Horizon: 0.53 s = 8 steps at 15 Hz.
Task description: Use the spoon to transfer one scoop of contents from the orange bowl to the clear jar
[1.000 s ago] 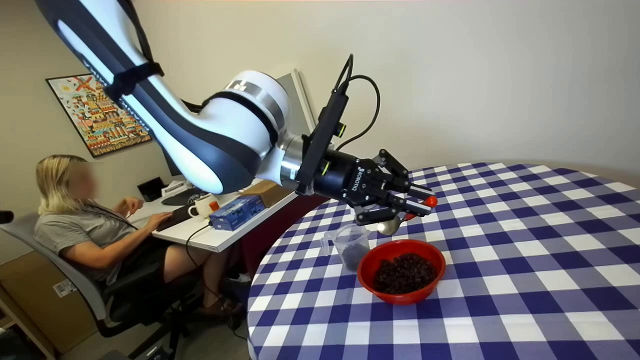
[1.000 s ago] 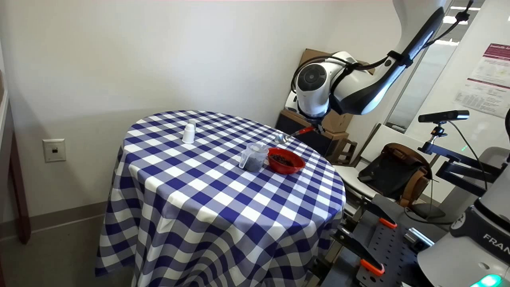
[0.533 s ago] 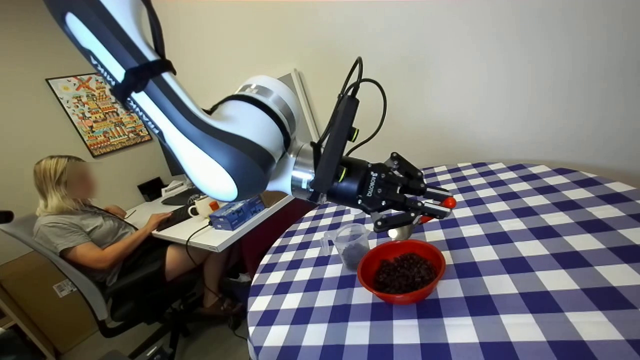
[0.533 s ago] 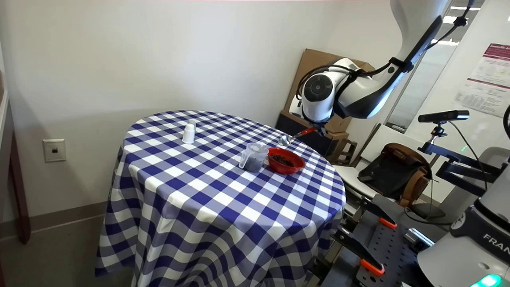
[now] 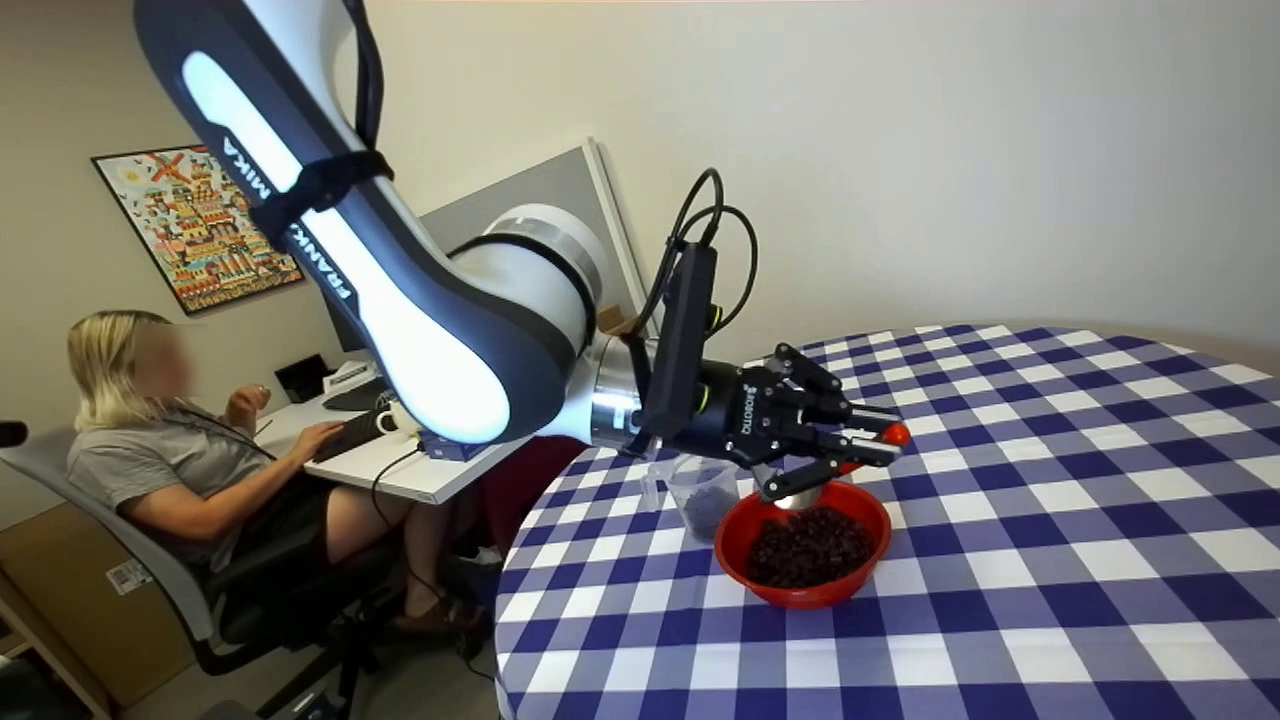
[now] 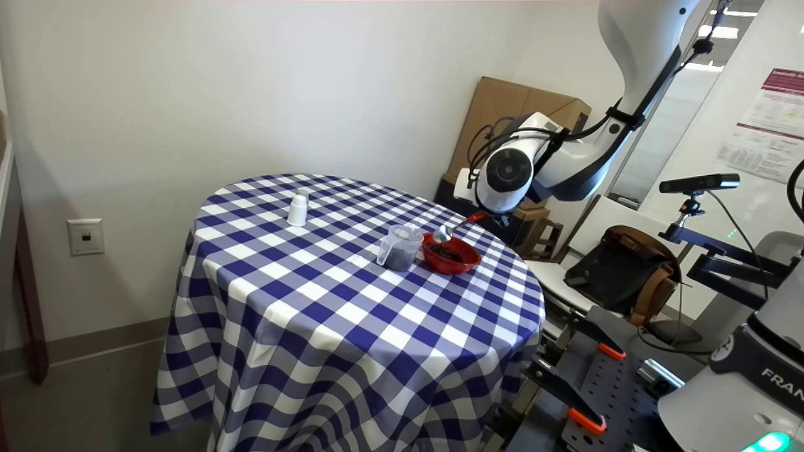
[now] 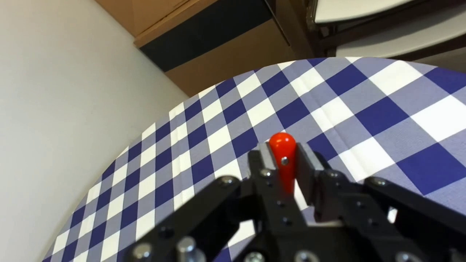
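My gripper point(image 5: 887, 436) is shut on the red-orange handle of the spoon point(image 6: 443, 233); in the wrist view the handle end point(image 7: 283, 145) sticks up between the fingers. The spoon's silver head point(image 5: 800, 498) hangs low over the far inner side of the orange bowl point(image 5: 806, 597). I cannot tell whether it touches anything, and I see no bits on it. The contents point(image 5: 810, 552), dark bits, lie heaped in the bowl. The clear jar point(image 6: 407, 238), with a side handle, stands close beside the bowl, dark bits low inside. Bowl and jar are out of the wrist view.
White upturned cups point(image 6: 297, 211) stand farther off on the checkered tablecloth point(image 6: 352, 289). A person point(image 5: 190, 480) sits at a white desk point(image 5: 440, 482) beside the round table. A wall point(image 7: 65, 91) runs along the table edge.
My gripper has moved lower and to the right in an exterior view, carrying the spoon. The spoon head has come down from above the bowl's far side to inside its rim. Bowl and jar stay put.
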Available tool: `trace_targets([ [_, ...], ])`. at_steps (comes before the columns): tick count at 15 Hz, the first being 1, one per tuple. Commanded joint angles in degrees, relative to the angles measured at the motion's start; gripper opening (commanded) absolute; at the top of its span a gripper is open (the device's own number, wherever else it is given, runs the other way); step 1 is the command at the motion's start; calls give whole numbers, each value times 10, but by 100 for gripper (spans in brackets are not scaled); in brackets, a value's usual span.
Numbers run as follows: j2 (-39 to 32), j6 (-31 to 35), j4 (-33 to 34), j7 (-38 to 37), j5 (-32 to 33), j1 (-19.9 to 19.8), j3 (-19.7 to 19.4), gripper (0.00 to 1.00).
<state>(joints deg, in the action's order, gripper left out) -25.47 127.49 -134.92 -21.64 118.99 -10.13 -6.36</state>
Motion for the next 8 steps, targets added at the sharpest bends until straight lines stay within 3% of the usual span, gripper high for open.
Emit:
trace_targets([
  [1,-13,-23,-1,-30,46,-9,13,7],
  [8,-16,-37,-3,-81,161,-26,14,7],
])
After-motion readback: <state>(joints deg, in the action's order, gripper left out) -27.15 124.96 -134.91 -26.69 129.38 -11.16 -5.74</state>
